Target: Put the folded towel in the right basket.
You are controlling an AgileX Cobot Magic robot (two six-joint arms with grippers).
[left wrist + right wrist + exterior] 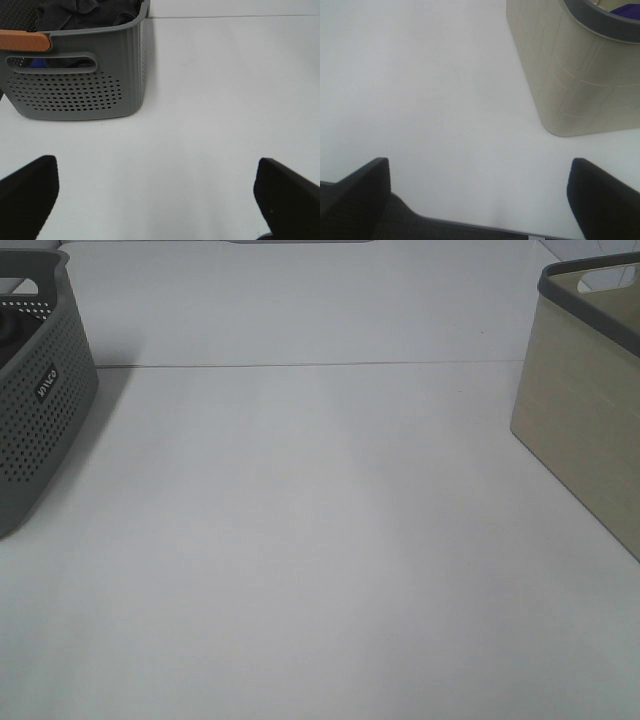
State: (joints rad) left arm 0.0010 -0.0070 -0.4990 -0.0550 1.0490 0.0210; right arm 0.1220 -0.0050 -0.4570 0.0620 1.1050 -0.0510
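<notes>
The right basket (590,390) is beige with a grey rim and stands at the table's right edge. It also shows in the right wrist view (570,75), where a bit of purple fabric (626,9) shows inside its rim. I cannot tell if that fabric is the folded towel. No towel lies on the table. My left gripper (157,195) is open and empty, well above the table in front of the grey basket. My right gripper (480,192) is open and empty near the table's front edge, short of the beige basket. Neither gripper shows in the exterior high view.
A grey perforated basket (40,400) stands at the left edge. In the left wrist view (80,85) it holds dark grey cloths (85,12) and an orange bar (25,40) lies across its rim. The white table (320,540) lies between the baskets.
</notes>
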